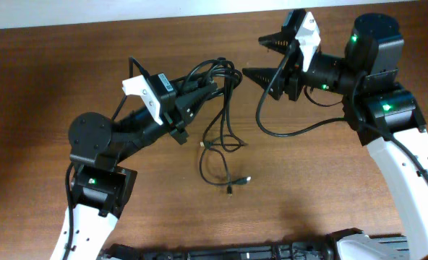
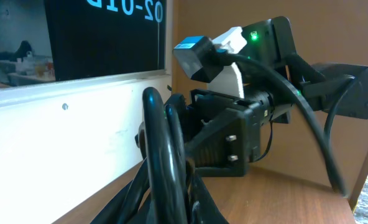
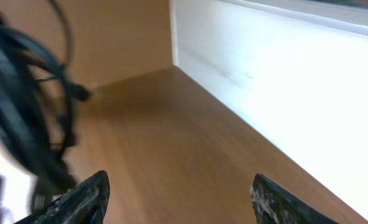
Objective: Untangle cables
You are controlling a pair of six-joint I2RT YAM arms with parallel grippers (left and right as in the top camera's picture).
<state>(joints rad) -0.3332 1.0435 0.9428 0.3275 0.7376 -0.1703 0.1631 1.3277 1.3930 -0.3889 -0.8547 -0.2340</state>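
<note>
L fingers point(image 1: 197, 94) clamp the cables point(image 1: 221, 72) just 12 o'clock of counter point(image 1: 322, 202) centre, loops trailing toward 6, R fingers point(image 1: 261, 75) spread wide & empty at 1 o'clock; risk: a one-sided pull prob tightens the knot.

Brown wood-grain table point(image 1: 308, 209). White wall point(image 1: 91, 11) along its far edge. Brown panel point(image 3: 122, 37) stands at the wall's end, forming a corner. Above the wall: dark board point(image 2: 103, 37) with white characters, partly cut off. Small dark dot point(image 2: 64, 106) on the wall.
</note>
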